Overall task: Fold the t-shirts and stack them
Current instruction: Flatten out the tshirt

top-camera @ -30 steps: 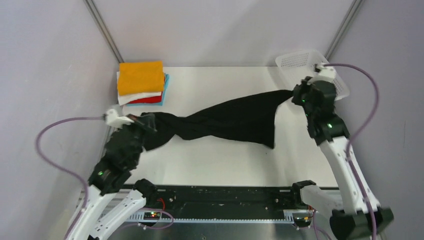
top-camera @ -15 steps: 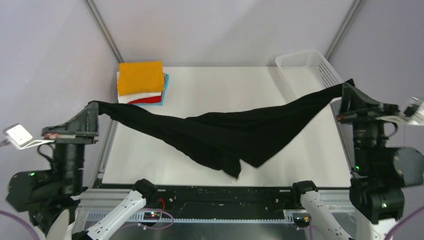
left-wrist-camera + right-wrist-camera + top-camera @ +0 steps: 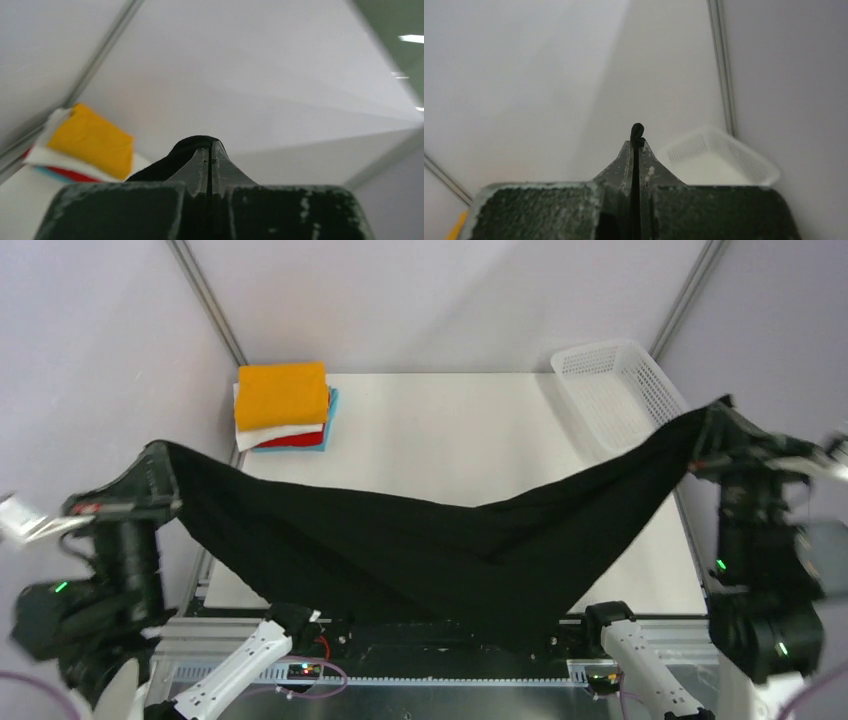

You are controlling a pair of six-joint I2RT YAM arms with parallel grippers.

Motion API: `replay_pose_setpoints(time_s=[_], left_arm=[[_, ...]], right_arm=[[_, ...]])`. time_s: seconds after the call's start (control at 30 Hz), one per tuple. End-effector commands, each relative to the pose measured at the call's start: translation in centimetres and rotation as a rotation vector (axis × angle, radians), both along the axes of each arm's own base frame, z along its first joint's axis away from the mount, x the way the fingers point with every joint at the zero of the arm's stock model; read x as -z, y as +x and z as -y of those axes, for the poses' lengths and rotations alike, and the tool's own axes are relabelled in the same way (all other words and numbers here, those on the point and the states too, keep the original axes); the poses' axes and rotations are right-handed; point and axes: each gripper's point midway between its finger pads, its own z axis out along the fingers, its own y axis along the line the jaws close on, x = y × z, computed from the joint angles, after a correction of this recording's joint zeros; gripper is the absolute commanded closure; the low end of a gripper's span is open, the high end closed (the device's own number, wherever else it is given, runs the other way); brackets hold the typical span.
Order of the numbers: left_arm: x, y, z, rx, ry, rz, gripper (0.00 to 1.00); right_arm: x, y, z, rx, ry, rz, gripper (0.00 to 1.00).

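Top external — black tee point(image 3: 430, 550) slung between left gripper point(image 3: 160, 452), right gripper point(image 3: 718, 408) — both clamping it.

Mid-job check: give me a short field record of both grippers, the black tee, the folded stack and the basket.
left gripper: shut on one end of the black t-shirt
right gripper: shut on the opposite end
black t-shirt: held up, spread between the arms, middle sagging toward the near edge
folded stack: orange on top, then white, red, light blue; far-left corner of the table
basket: white mesh, far-right corner
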Motion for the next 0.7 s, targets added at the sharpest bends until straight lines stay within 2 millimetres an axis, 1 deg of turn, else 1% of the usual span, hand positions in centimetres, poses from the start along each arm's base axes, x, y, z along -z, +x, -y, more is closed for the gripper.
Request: replay_pose_setpoints(time_s=[0.0,0.03,0.07,0.1,0.13,0.17,0.2,0.23,0.27,0.3,0.33,0.37,0.4,0.43,0.47,0.5,0.53,0.57,0.6,0.63,0.67], left_arm=[[8.4,9.9,1.1,-0.316,0.096,-0.366,1.0],[9.9,11.1,1.3,-0.352,0.098,-0.408,1.0],[13.2,13.8,2.9,-0.347,0.139,-0.488,1.0],[15.0,15.1,2.8,-0.36,0.145,-0.531,1.0],[19.0,17.7,4.7,-0.288,0.168,-0.618,1.0],[20.8,19.1,4.5,-0.284,0.159,-0.656,1.0],[25.0,21.1,5.8,-0.237,0.182,-0.76,1.0],[26.8,21.9,5.7,-0.241,0.186,-0.807,1.0],[30.5,23.1,6.2,-0.229,0.217,-0.907,1.0],[33.6,24.0,6.7,-0.217,0.25,-0.995,1.0],[35.0,24.4,6.9,-0.211,0.258,-1.031,1.0],[37.4,25.0,7.4,-0.196,0.278,-1.1,1.0],[38.5,25.3,7.6,-0.188,0.284,-1.13,1.0],[40.1,25.7,8.0,-0.168,0.292,-1.172,1.0],[40.7,25.8,8.2,-0.161,0.296,-1.19,1.0],[41.7,26.0,8.5,-0.149,0.299,-1.216,1.0],[42.1,26.0,8.8,-0.136,0.299,-1.227,1.0],[42.6,26.1,8.9,-0.133,0.299,-1.24,1.0],[42.9,26.1,9.0,-0.124,0.298,-1.247,1.0],[43.3,26.0,9.0,-0.123,0.298,-1.256,1.0],[43.5,25.9,9.0,-0.121,0.298,-1.261,1.0]], right_arm=[[12.4,10.8,-0.1,0.085,0.011,-0.424,1.0],[14.9,12.7,-0.3,0.09,0.01,-0.5,1.0],[18.2,14.2,-0.5,0.092,0.025,-0.574,1.0],[21.2,16.0,-0.9,0.085,0.023,-0.653,1.0],[24.5,17.4,-1.1,0.08,0.036,-0.711,1.0],[27.5,19.0,-1.7,0.064,0.037,-0.784,1.0],[30.0,20.0,-2.0,0.055,0.05,-0.821,1.0],[33.2,21.4,-2.7,0.03,0.049,-0.902,1.0],[36.6,22.7,-3.5,-0.001,0.054,-0.981,1.0],[37.8,23.4,-4.0,-0.015,0.056,-1.003,0.99],[40.6,24.2,-4.4,-0.027,0.051,-1.074,0.98],[41.5,24.8,-4.7,-0.033,0.053,-1.089,0.9],[43.4,25.2,-5.1,-0.041,0.049,-1.137,0.84],[43.5,25.6,-5.3,-0.045,0.049,-1.142,0.73],[44.1,25.8,-5.5,-0.047,0.043,-1.16,0.67],[43.8,26.0,-5.7,-0.05,0.034,-1.156,0.51],[43.4,26.0,-6.0,-0.056,0.023,-1.149,0.34],[42.5,25.8,-6.3,-0.066,0.009,-1.132,0.24],[42.1,25.6,-6.9,-0.08,-0.007,-1.125,0.06],[41.2,24.9,-7.2,-0.084,-0.016,-1.118,0.03],[40.9,24.3,-8.3,-0.107,-0.041,-1.119,0.01]])
